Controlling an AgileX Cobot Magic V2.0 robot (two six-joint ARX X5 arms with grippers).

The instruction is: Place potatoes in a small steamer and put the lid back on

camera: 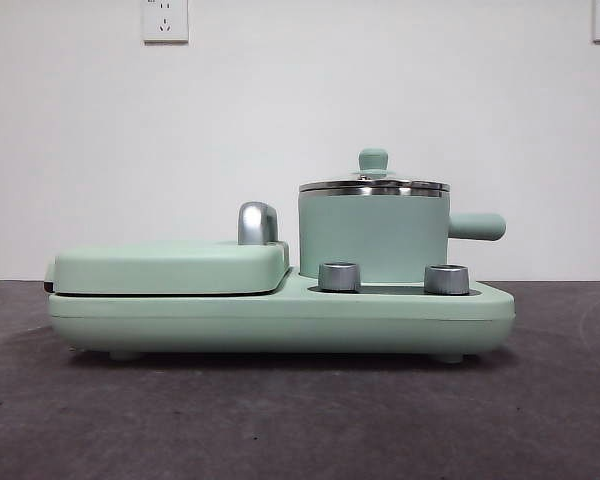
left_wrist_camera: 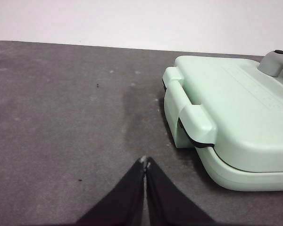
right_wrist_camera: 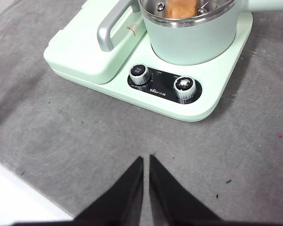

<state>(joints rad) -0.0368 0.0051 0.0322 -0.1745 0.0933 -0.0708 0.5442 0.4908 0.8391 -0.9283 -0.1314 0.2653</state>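
The small steamer [camera: 373, 235] is a mint-green pot on the right half of the green cooker base [camera: 280, 318], its stubby handle pointing right. The lid [camera: 374, 185] sits on its steel rim, green knob upright. In the right wrist view a light-brown potato [right_wrist_camera: 181, 8] shows inside the steamer [right_wrist_camera: 193, 40] through the glass. My right gripper [right_wrist_camera: 146, 159] is shut and holds nothing, hovering over the mat in front of the cooker's knobs. Over bare mat beside the griddle end of the cooker, my left gripper [left_wrist_camera: 145, 162] is shut and holds nothing. Neither gripper shows in the front view.
A flat mint-green griddle [camera: 170, 268] with a silver handle [camera: 257, 222] fills the cooker's left half; its closed cover [left_wrist_camera: 240, 117] shows in the left wrist view. Two steel dials [right_wrist_camera: 139, 74] [right_wrist_camera: 184, 87] sit on the base front. Grey mat surrounds the cooker.
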